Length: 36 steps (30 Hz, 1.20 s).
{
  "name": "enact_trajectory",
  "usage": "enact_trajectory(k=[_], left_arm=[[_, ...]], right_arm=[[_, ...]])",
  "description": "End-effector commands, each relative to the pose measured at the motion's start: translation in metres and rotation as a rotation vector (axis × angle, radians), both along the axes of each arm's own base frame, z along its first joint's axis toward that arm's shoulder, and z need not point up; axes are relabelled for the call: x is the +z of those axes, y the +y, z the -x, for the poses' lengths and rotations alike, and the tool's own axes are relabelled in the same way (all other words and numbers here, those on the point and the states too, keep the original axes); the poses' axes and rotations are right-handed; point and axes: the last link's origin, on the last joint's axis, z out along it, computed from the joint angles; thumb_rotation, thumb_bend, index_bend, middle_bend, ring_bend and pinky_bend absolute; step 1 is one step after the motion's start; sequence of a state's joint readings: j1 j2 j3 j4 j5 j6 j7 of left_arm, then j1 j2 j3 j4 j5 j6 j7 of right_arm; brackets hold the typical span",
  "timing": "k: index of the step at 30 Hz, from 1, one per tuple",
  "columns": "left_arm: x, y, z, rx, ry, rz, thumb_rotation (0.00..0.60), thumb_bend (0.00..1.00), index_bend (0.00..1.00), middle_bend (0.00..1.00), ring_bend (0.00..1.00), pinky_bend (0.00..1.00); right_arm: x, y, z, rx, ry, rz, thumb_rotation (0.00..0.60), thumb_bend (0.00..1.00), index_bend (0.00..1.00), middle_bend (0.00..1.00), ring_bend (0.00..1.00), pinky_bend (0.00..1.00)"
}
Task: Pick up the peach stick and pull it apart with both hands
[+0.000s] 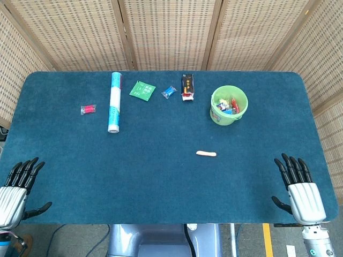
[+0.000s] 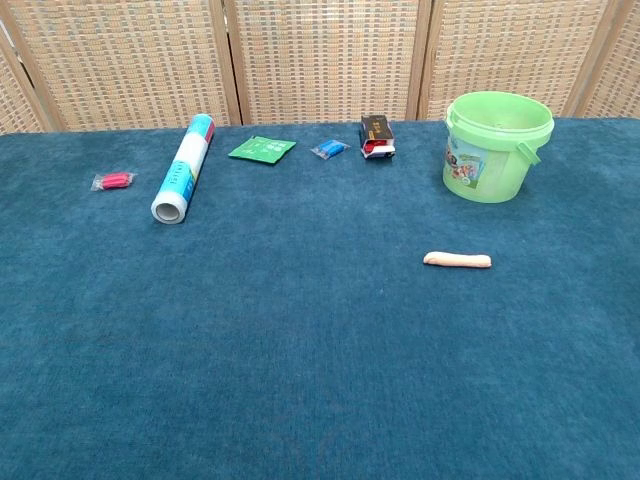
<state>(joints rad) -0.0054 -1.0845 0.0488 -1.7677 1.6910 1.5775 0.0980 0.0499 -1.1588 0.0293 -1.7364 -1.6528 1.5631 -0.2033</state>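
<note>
Task not started, judging by the layout. Peach stick (image 1: 206, 153) lies flat on the table (image 1: 161, 182), untouched, in one piece, lengthwise parallel to the near edge. It sits right of centre, closer to the near edge than the far one, in front of the green bucket (image 1: 229, 105) and well apart from it.

Left hand (image 1: 16, 187) rests at the near-left corner, fingers spread and extended, holding nothing. Right hand (image 1: 300, 190) is at the near-right corner, same posture: fingers straight and apart, nothing in them. Neither hand shows in the chest view, so this reading is from the head view only. Both are well apart from the stick; the right hand is the nearer one.

Other items in a row toward the far edge: white-and-teal roll (image 1: 114, 101), small red packet (image 1: 88, 109) to its left, green sachet (image 1: 142, 90), small blue wrapper (image 1: 169, 92), dark box (image 1: 187, 86). Bucket holds mixed wrapped items; can't tell what they are.

Left to do, my read: everything. Reach, pinch the stick off the cloth, bring the second hand to the free end, grip both ends, pull apart. The stick looks thin and low on a napped cloth, so the first pinch is likely the fussy part. Nothing crowds it, so the approach is open from either side.
</note>
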Motion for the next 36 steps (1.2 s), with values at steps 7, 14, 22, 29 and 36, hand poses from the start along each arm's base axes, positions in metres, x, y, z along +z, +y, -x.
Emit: enact_trajectory(k=[7, 14, 22, 29, 36], left_arm=[[-0.001, 0.003, 0.001, -0.002, -0.014, -0.016, 0.600, 0.00, 0.00, 0.00, 0.00, 0.00], [-0.008, 0.018, 0.006, 0.022, -0.006, -0.015, 0.600, 0.00, 0.00, 0.00, 0.00, 0.00], [-0.018, 0.027, 0.006, 0.035, 0.015, -0.020, 0.600, 0.00, 0.00, 0.00, 0.00, 0.00], [-0.024, 0.033, 0.010, 0.061, 0.035, -0.013, 0.600, 0.00, 0.00, 0.00, 0.00, 0.00], [-0.030, 0.037, 0.014, 0.091, 0.055, 0.002, 0.600, 0.00, 0.00, 0.00, 0.00, 0.00]], right_arm=[[-0.012, -0.006, -0.001, -0.023, 0.007, -0.044, 0.600, 0.00, 0.00, 0.00, 0.00, 0.00], [-0.028, -0.064, -0.034, 0.088, -0.006, -0.168, 0.600, 0.00, 0.18, 0.00, 0.00, 0.00], [-0.059, -0.121, -0.071, 0.100, -0.122, -0.360, 0.600, 0.17, 0.32, 0.01, 0.00, 0.00], [-0.096, -0.157, -0.078, 0.005, -0.099, -0.446, 0.600, 0.37, 0.34, 0.00, 0.00, 0.00], [-0.132, -0.187, -0.073, -0.132, -0.128, -0.457, 0.600, 0.42, 0.37, 0.00, 0.00, 0.00]])
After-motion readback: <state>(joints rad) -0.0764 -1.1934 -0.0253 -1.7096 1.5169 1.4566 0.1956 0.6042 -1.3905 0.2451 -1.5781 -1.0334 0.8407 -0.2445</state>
